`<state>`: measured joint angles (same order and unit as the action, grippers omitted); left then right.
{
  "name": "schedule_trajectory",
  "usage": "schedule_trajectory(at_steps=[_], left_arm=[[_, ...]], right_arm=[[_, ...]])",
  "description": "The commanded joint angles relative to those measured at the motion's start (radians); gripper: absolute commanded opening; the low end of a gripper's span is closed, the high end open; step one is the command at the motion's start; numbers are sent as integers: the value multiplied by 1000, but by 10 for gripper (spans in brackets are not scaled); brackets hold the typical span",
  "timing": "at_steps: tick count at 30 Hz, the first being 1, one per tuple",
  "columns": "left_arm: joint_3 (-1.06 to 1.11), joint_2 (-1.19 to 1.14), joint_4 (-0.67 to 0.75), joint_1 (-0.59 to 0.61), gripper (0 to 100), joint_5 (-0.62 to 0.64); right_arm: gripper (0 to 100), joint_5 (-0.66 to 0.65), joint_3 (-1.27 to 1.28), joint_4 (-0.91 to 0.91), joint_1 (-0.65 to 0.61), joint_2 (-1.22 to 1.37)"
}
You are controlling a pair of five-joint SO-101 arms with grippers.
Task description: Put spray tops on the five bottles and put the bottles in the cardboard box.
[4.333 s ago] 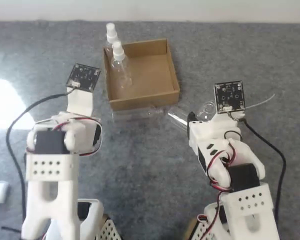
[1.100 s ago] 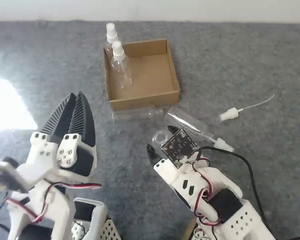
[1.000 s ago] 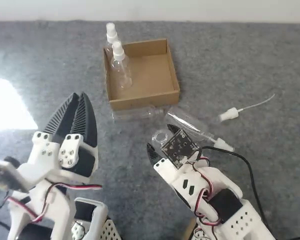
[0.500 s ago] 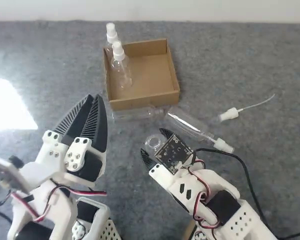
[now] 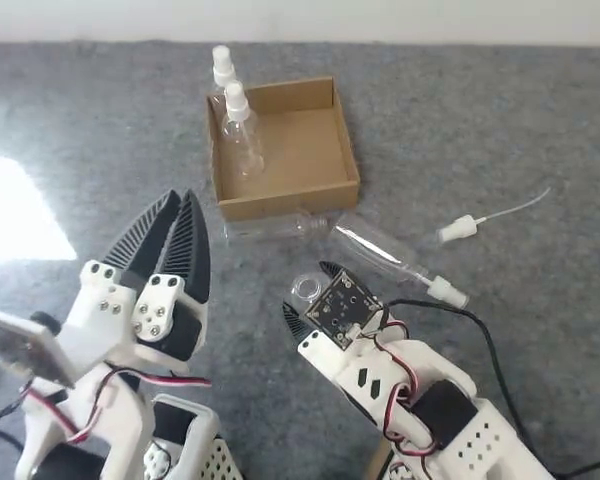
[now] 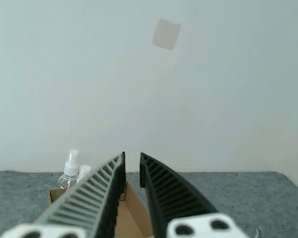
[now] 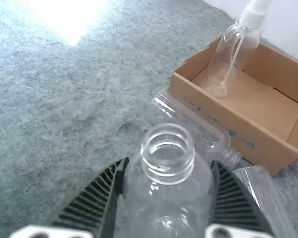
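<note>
My right gripper is shut on a clear uncapped bottle, held upright with its open neck facing up, near the middle of the table. The cardboard box stands at the back with two spray-topped bottles inside. One stands just behind the other. An uncapped bottle lies along the box's front wall. Another bottle with a top lies beside my right gripper. My left gripper is raised off the table, open by a narrow gap, holding nothing.
A loose spray top with its long thin tube lies to the right on the grey mat. A bright patch of light falls on the mat at the left. Cables trail from both arms near the front edge.
My right gripper has carried the uncapped bottle slightly left and toward the front. My left gripper has risen and tilted up to point level.
</note>
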<state>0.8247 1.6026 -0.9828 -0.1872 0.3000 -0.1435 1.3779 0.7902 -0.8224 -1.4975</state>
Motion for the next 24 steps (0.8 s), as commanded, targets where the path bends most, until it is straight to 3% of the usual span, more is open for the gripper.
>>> schedule_trajectory(at_steps=[1,10,16,24], left_arm=[[-45,-109,-3,6,44,-15],[-410,-423,-163,5,44,21],[-510,-508,-238,20,44,0],[-495,-520,-324,318,44,-167]], right_arm=[[194,-14,-15,-16,-5,-18],[194,-11,-15,-13,19,-18],[194,-9,-15,-13,47,-18],[194,-11,-15,-13,47,-18]])
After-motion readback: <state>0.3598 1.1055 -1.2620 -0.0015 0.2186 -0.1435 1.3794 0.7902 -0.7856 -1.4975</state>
